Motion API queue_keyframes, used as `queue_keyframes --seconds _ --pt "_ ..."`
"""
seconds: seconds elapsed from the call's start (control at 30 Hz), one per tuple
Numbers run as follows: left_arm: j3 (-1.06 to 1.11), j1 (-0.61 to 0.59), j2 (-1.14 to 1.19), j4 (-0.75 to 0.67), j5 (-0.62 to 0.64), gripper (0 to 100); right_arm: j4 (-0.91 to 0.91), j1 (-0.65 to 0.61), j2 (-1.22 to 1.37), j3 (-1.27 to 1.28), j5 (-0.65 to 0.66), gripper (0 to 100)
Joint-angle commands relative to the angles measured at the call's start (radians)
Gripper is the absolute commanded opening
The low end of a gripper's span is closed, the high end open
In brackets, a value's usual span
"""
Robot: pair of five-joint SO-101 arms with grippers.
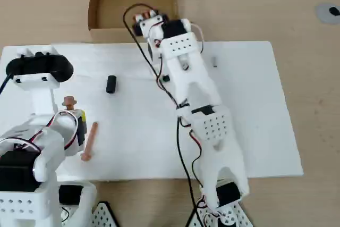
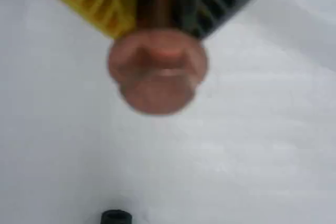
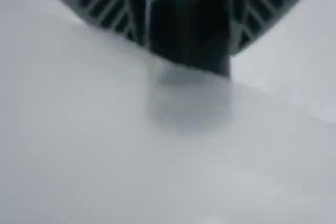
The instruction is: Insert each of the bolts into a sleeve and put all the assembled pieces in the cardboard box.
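a copper-coloured bolt (image 2: 157,72) sits clenched in the left gripper (image 2: 160,17). its shank is between the yellow and black fingers and its head sticks out past them, above the white sheet (image 1: 239,131). the right gripper (image 3: 187,43) grasps a black sleeve (image 3: 189,19) from both sides. the sleeve's lower end seems to rest on the sheet, on the side near the cardboard box (image 1: 94,3). a second sleeve (image 1: 110,84) lies loose on the sheet between the arms, and a second bolt (image 1: 89,142) lies by the left arm.

the two held parts are well apart, so nothing is joined yet. the bolt is gripped by the shank with the head outward, so little bare shank may be left to enter the sleeve. a slight tilt could catch it on the sleeve's rim and push the round sleeve out of its grip. the black cable (image 1: 139,46) hanging off the right arm could drag the loose sleeve.
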Motion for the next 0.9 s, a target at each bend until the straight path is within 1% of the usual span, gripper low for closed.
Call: queue_keyframes --seconds 0.0,0.1,0.2,0.37,0.53,0.63,0.7,0.8,0.87 --pt "-0.006 0.008 -0.012 0.0 -0.002 1 0.017 0.059 -0.015 -0.203 0.06 1.0" --pt "-0.014 0.008 -0.012 0.0 -0.002 1 0.017 0.096 -0.015 -0.351 0.092 1.0" --pt "-0.014 0.008 -0.012 0.0 -0.002 1 0.018 0.124 -0.042 -0.461 0.094 0.9" --pt "-0.021 0.008 -0.012 -0.029 0.003 1 0.018 0.111 -0.197 -0.499 0.086 0.9" --pt "-0.077 0.006 -0.012 -0.181 0.006 1 0.018 0.039 -0.43 -0.493 -0.005 0.9" --pt "-0.089 0.006 -0.012 -0.299 0.057 1 0.02 -0.018 -0.558 -0.492 -0.044 0.9" --pt "-0.087 0.006 -0.012 -0.362 0.087 1 0.02 -0.067 -0.631 -0.479 -0.048 0.9" --pt "-0.087 0.012 -0.012 -0.42 0.117 1 0.02 -0.143 -0.743 -0.372 -0.043 0.9" --pt "-0.087 0.014 -0.012 -0.443 0.129 1 0.02 -0.191 -0.829 -0.205 -0.043 0.9"
